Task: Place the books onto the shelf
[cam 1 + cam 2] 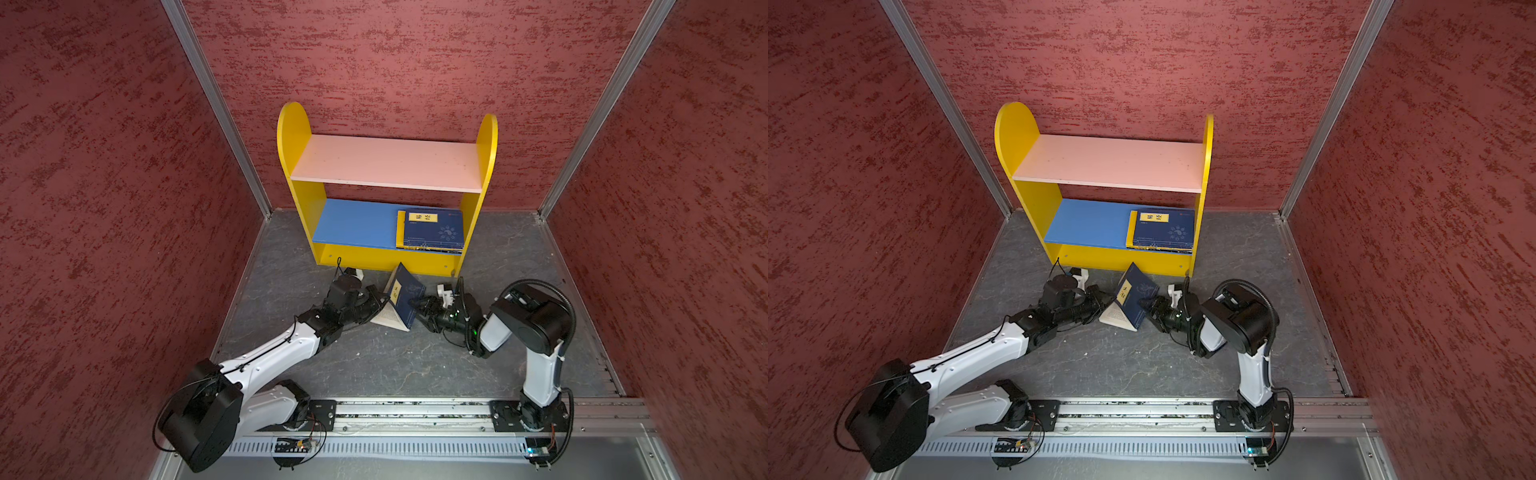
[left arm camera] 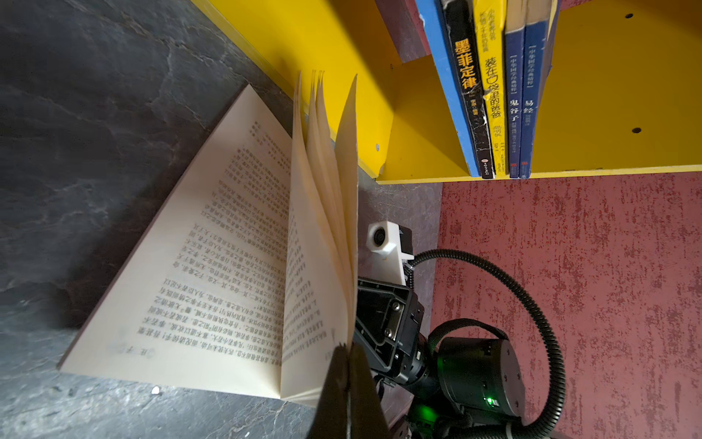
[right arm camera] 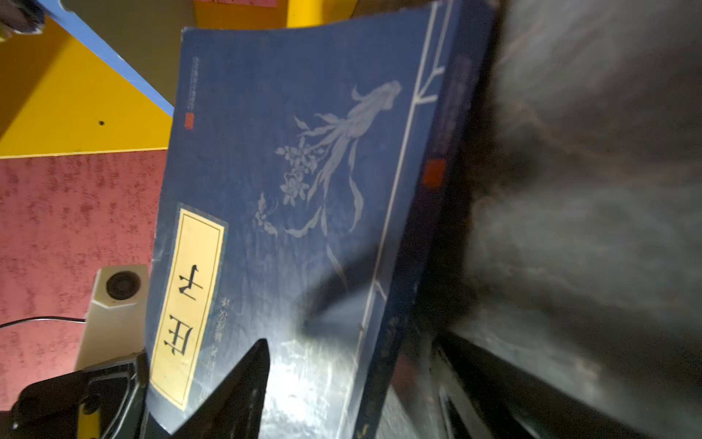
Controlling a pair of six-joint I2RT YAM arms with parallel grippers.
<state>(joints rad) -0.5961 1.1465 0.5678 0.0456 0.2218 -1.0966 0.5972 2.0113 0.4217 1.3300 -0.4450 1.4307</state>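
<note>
- On the tabletop point(image 1: 374, 365) just in front of the shelf point(image 1: 293, 141): last navy book point(image 1: 405, 297), lying open and tented. One half is flat on the surface; the cover half and some loose pages stand up.
- Already shelved: four books point(image 1: 432, 230), stacked flat at the right end of the blue lower board point(image 1: 353, 222). Spines in the left wrist view read black, yellow, two navy. Nothing on the pink upper board point(image 1: 386, 162).
- Fully shut: left pincer point(image 2: 347, 351), nipping the edge of the raised cover plus a few leaves. Thin grip, with pages fanning loose beside it.
- Jaws partly apart: right pincer point(image 1: 416, 303), at the cover's outer face on the spine side. One finger point(image 3: 243, 380) sits in front of the cover near the yellow label point(image 3: 186, 304). Can't tell if it touches; nothing looks gripped.
- Step, my read: fifth and final book, mid hand-over, getting it closed and into a solid hold.
- Next move needs the right jaws to close across the whole page block near the spine, not just the cover. Left lets go only once that holds.
- After that: lift, level, and slide it onto the stack or the free blue area beside it.
- Risk: pulling by the leaves creases pages or drops the book.
</note>
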